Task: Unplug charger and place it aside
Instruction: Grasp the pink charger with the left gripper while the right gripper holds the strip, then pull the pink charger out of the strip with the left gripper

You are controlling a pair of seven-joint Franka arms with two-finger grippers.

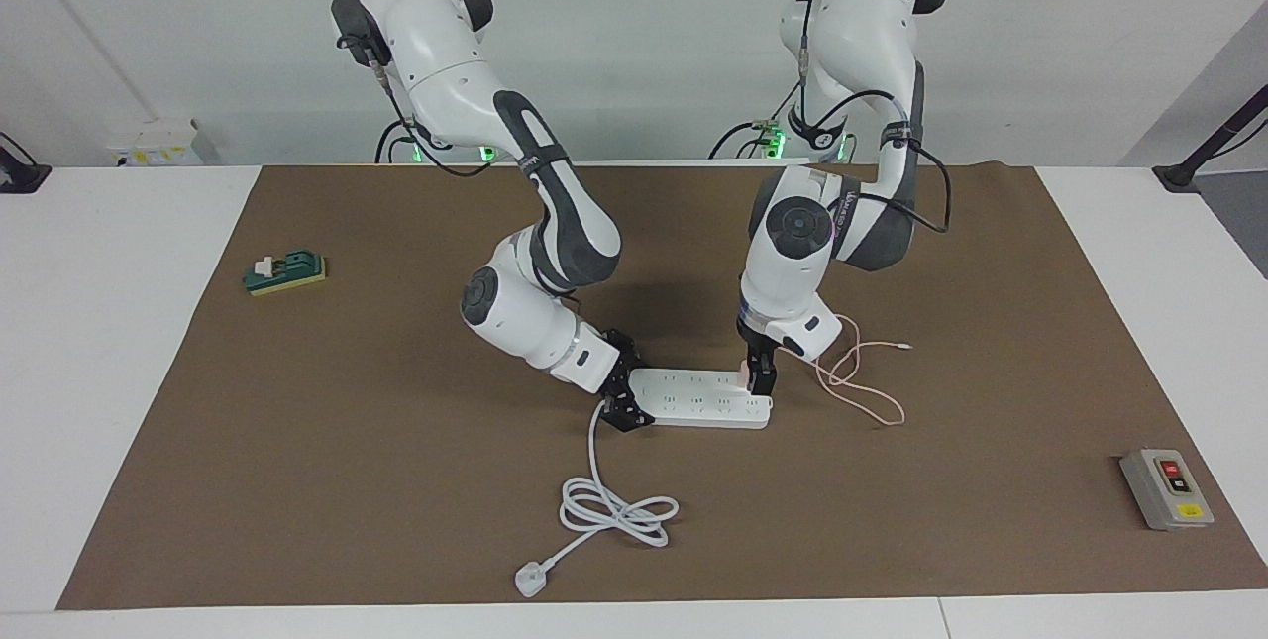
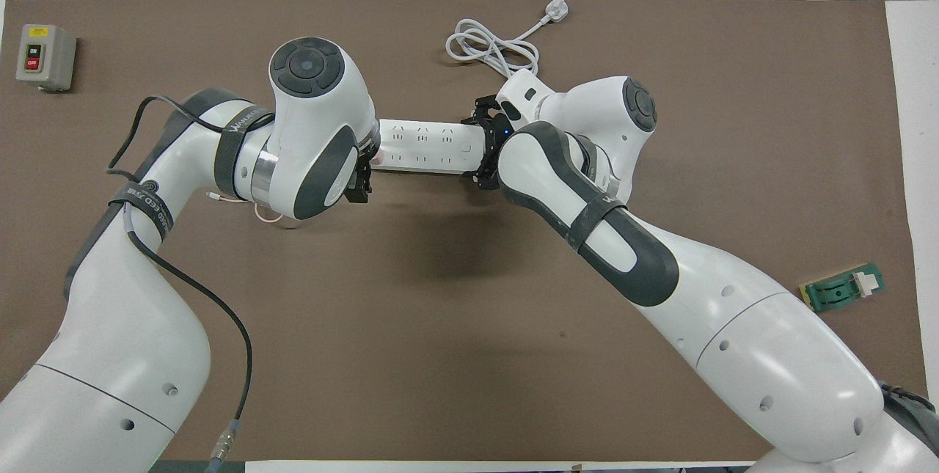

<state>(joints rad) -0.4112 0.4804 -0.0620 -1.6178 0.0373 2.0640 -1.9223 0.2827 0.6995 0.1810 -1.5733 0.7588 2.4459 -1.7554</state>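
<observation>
The white power strip (image 1: 698,399) lies mid-mat; it also shows in the overhead view (image 2: 425,147). The pale-pink charger (image 1: 743,376) sits plugged in at the strip's end toward the left arm. Its thin pink cable (image 1: 862,391) loops on the mat beside that end. My left gripper (image 1: 759,379) comes down on the charger with its fingers open. In the overhead view the left wrist hides most of the charger (image 2: 376,159). My right gripper (image 1: 621,393) clamps the strip's other end, one finger on each long side (image 2: 482,147).
The strip's thick white cord (image 1: 614,510) coils farther from the robots and ends in a white plug (image 1: 530,580). A grey switch box (image 1: 1167,488) sits toward the left arm's end. A green block (image 1: 285,272) sits toward the right arm's end.
</observation>
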